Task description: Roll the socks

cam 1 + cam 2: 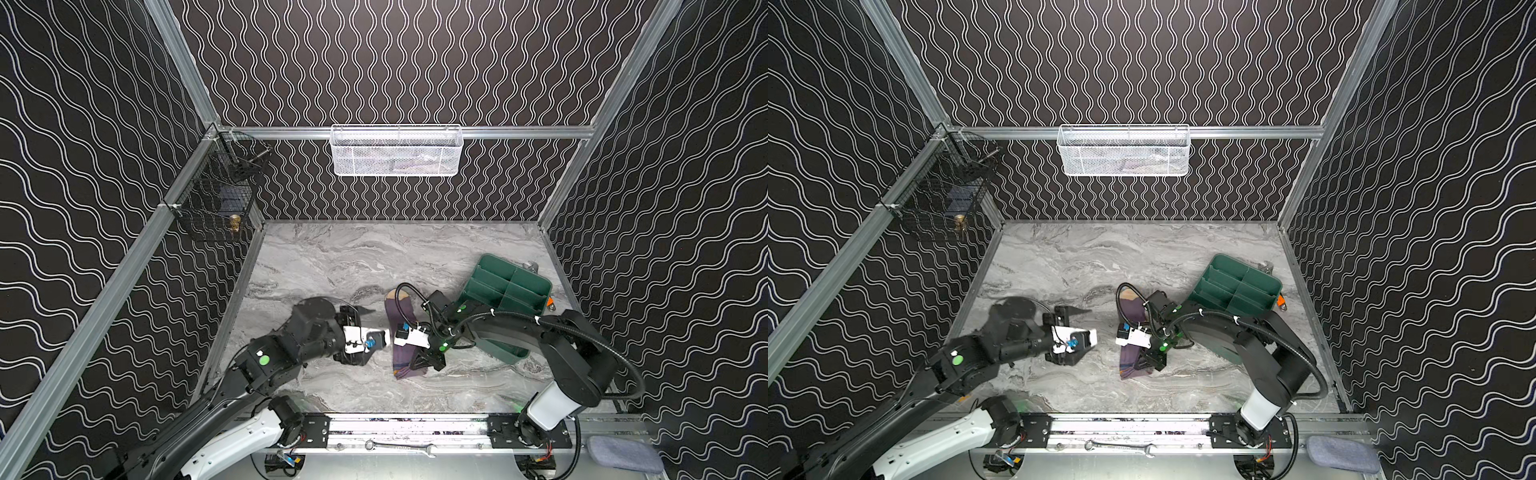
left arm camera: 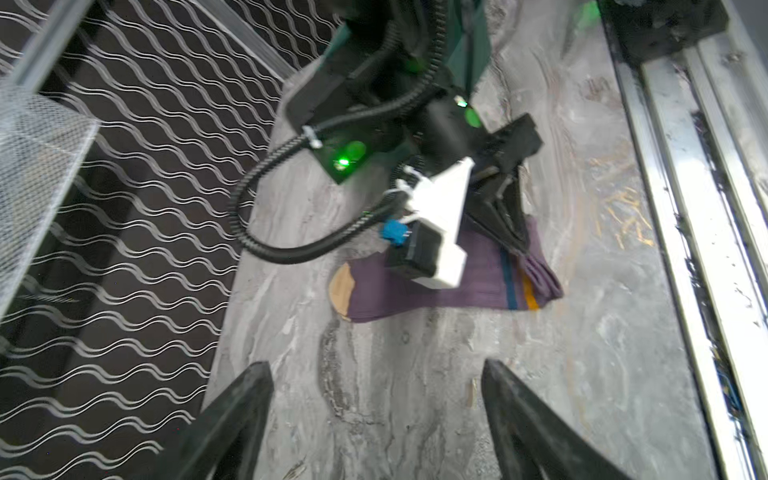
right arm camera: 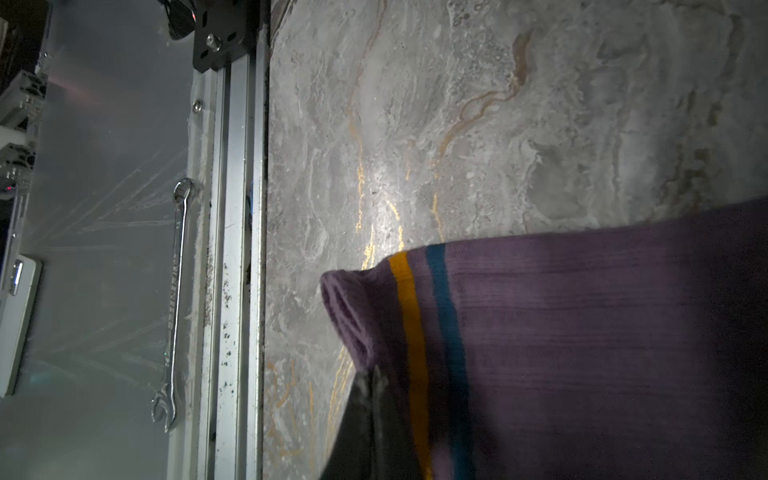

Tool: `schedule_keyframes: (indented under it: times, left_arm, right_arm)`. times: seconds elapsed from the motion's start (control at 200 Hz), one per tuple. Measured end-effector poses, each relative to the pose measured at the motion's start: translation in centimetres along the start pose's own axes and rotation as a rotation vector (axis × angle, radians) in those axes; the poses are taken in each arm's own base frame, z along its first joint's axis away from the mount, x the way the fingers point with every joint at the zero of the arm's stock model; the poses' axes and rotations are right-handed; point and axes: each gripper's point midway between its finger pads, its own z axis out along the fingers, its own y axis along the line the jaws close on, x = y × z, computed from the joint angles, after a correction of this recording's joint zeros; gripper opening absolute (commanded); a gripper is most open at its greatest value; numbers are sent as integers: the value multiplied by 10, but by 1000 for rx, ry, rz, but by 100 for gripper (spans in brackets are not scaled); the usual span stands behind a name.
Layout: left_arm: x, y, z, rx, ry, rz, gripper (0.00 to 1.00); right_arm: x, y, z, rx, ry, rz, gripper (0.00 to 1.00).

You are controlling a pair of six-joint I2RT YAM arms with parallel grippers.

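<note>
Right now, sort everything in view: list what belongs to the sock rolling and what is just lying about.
Job in hand:
- purple sock, cuff pinched by the right end effector
- left end effector, open and empty

Lying about:
- green divided tray
- spanner
- grey cloth pad
- white mesh basket
- black wire basket

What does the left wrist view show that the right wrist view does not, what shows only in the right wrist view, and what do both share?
Only the left wrist view: the purple ribbed sock's peach toe, the right gripper's body with its white camera mount, and the open left gripper. Only the right wrist view: a silver metal spanner. Both: the right gripper's closed tips at the cuff, the sock's orange and blue stripes, the grey marbled tabletop and the aluminium rail.
</note>
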Motion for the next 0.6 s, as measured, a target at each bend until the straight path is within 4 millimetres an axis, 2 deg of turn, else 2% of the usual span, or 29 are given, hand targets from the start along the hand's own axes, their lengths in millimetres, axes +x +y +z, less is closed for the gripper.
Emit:
schedule_keyframes:
  times: [0.08, 0.165, 0.295, 0.445, 0.601]
  left_arm:
    - [6, -26, 21, 63, 31, 56, 83]
    - [13, -67, 44, 170, 70, 133, 86]
    - [25, -116, 65, 291, 122, 212, 89]
    - [34, -128, 84, 293, 162, 159, 90]
    - [39, -134, 103, 300, 201, 101, 85]
  right_arm:
    - [-1, -7, 3, -7, 8, 23, 0]
    - [-1, -13, 7, -13, 22, 42, 0]
    - [7, -15, 12, -20, 53, 69, 0]
    - [6, -17, 9, -6, 50, 66, 0]
    - [5, -15, 6, -2, 42, 55, 0]
